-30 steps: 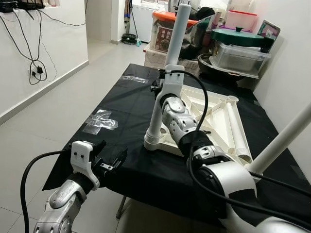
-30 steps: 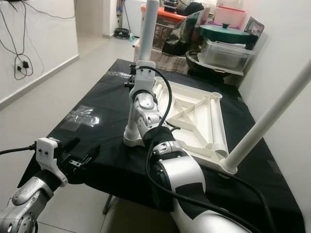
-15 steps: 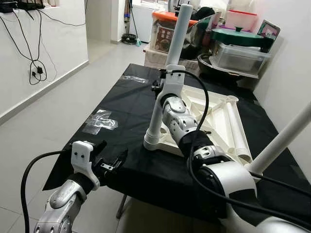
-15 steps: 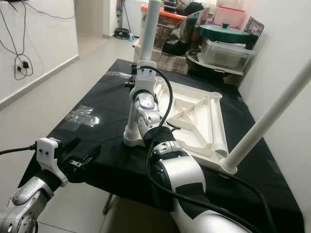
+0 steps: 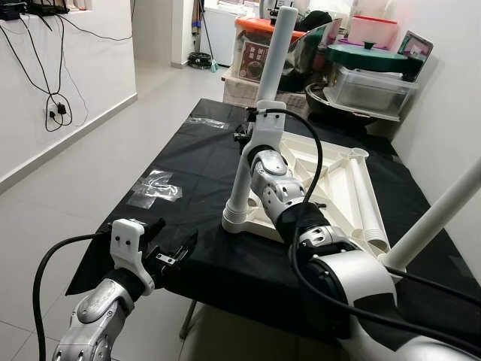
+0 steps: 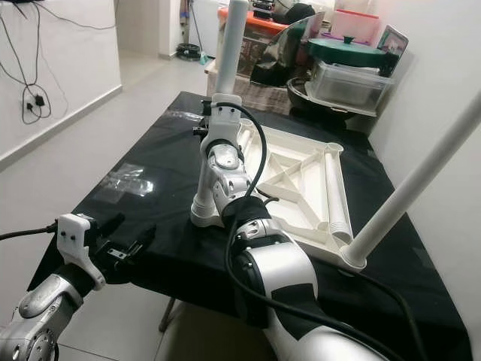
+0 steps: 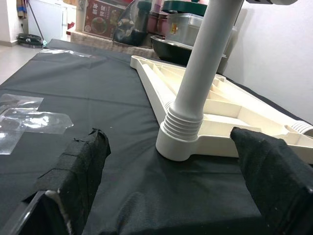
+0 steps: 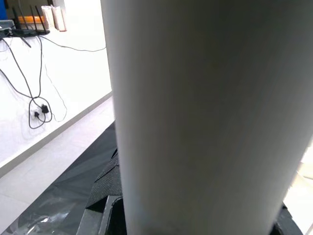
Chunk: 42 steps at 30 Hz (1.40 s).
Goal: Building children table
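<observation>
Left eye view — right end effector clamped on upright table leg — left end effector agape.

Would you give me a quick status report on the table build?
Right gripper shut on upright leg seated in tabletop corner. Left gripper open, low at table edge. Loose leg lies in tabletop; plastic wrap alongside.
</observation>
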Available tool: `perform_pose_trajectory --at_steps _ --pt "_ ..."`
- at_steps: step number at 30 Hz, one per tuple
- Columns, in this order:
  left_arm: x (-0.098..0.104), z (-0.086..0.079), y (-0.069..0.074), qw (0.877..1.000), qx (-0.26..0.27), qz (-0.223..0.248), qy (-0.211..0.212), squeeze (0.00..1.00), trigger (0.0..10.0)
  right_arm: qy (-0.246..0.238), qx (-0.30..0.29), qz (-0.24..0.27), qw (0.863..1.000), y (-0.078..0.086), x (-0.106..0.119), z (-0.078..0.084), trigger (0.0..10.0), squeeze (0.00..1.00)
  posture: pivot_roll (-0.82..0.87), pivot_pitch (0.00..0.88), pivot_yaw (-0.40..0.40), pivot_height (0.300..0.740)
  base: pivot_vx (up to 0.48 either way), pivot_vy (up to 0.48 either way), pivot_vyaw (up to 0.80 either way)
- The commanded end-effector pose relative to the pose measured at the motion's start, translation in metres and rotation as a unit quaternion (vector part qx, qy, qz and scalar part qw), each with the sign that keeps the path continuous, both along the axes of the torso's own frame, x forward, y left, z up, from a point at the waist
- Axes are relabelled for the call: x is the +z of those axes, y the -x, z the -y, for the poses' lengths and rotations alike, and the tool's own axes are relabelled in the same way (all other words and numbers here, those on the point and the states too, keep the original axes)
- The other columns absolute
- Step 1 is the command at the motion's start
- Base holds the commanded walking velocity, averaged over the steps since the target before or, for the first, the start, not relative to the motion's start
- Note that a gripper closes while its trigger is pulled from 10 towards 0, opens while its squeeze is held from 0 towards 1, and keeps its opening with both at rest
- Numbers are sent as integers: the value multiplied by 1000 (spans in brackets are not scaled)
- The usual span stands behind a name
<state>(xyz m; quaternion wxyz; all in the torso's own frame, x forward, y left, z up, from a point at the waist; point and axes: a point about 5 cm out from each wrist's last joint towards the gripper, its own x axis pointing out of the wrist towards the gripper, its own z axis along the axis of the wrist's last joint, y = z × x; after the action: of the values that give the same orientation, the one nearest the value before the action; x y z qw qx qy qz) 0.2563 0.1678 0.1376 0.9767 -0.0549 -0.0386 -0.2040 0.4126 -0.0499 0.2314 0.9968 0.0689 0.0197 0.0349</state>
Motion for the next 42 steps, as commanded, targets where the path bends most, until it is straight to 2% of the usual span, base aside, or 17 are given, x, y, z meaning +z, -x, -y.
perform_pose_trajectory --at_steps 1,2,6,7,8,20,34,36,40,41,42 --pt "-2 2 -1 1000 -9 -1 -6 0 10000 19 -7 -142 990 14 -71 5 10000 78 86 0 -138 740 0 0 0" --pt "-2 2 -1 1000 -10 -1 -7 0 10000 18 -6 -136 991 14 -68 4 10000 114 81 0 -129 740 0 0 0" --pt "-2 2 -1 1000 -10 -1 -7 0 10000 18 -6 -134 991 14 -67 4 10000 114 81 0 -129 740 0 0 0" --pt "-2 2 -1 1000 -10 -1 -7 0 10000 18 -7 -129 991 13 -66 4 10000 835 81 0 -130 740 0 0 0" --pt "-1 2 -1 1000 -10 0 -8 0 10000 18 -11 -120 993 12 -63 5 10000 984 81 0 -128 740 0 0 0" --pt "-2 2 -4 1000 -13 0 -9 0 10000 3 -11 -79 997 8 -45 8 10000 1000 73 0 -121 740 0 0 0" --pt "-1 -4 -2 1000 0 0 -12 0 10000 -43 -37 -104 993 8 -54 22 10000 1000 88 0 -125 740 0 0 0" --pt "0 -6 -3 1000 11 2 -12 0 10000 -69 -25 -93 993 10 -54 20 10000 1000 89 0 -124 740 0 0 0" --pt "1 -7 -4 1000 20 3 -10 0 10000 -68 -9 -58 996 11 -47 17 10000 1000 88 0 -122 740 0 0 0" --pt "1 -8 -4 1000 22 3 -11 0 10000 -49 -9 -51 997 11 -46 17 10000 447 87 0 -119 740 0 0 0" --pt "1 -8 -5 1000 24 3 -11 0 10000 -36 -10 -47 998 11 -45 18 10000 447 87 0 -119 740 0 0 0"
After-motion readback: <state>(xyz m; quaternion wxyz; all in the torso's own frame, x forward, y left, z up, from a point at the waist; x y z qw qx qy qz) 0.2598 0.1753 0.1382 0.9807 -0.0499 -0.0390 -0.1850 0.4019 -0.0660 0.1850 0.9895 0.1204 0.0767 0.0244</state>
